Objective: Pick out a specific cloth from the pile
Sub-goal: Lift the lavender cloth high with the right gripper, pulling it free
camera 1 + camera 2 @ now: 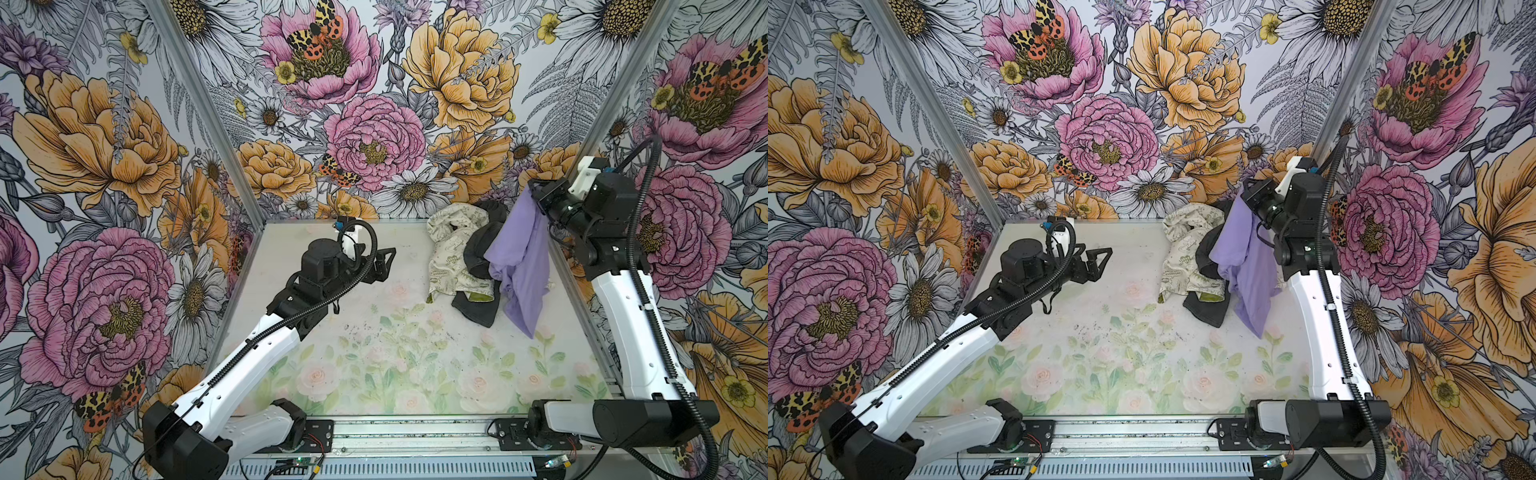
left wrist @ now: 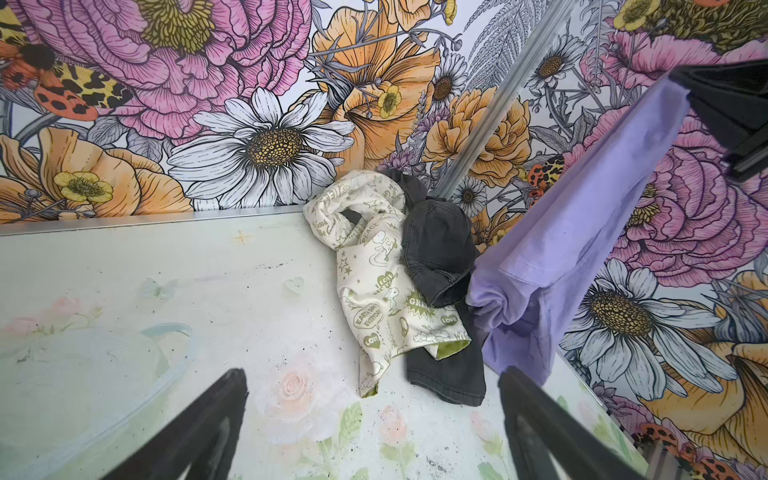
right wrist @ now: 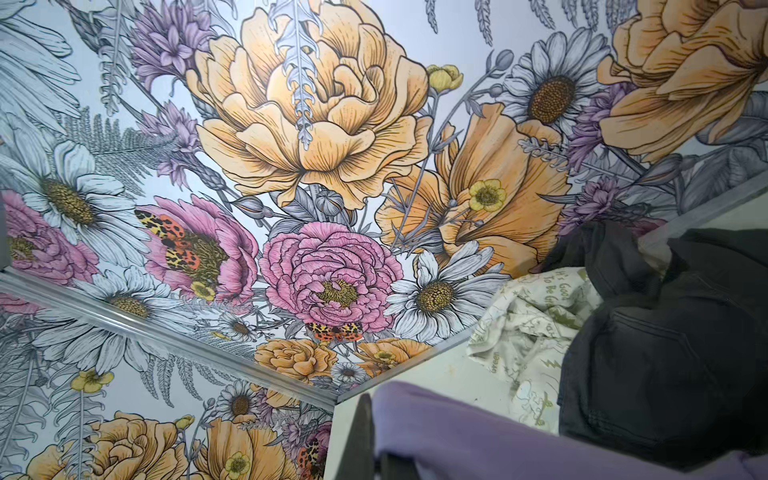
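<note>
The lavender cloth (image 1: 521, 266) (image 1: 1246, 266) hangs lifted at the back right, its top pinched in my right gripper (image 1: 534, 189) (image 1: 1246, 193), which is shut on it. The cloth's lower part trails down along the right side of the pile (image 1: 461, 266); I cannot tell whether it touches the table. In the right wrist view the cloth (image 3: 498, 436) partly covers my right gripper (image 3: 374, 457). The left wrist view shows the cloth (image 2: 582, 232) draped beside the dark denim garment (image 2: 440, 257) and the cream doodle-print cloth (image 2: 374, 291). My left gripper (image 1: 384, 262) (image 2: 374, 382) stands open and empty, left of the pile.
Flowered walls close in the table (image 1: 374, 357) at the back and both sides, with a metal post (image 2: 498, 120) in the back right corner behind the pile. The dark denim (image 1: 478, 307) reaches out toward the front.
</note>
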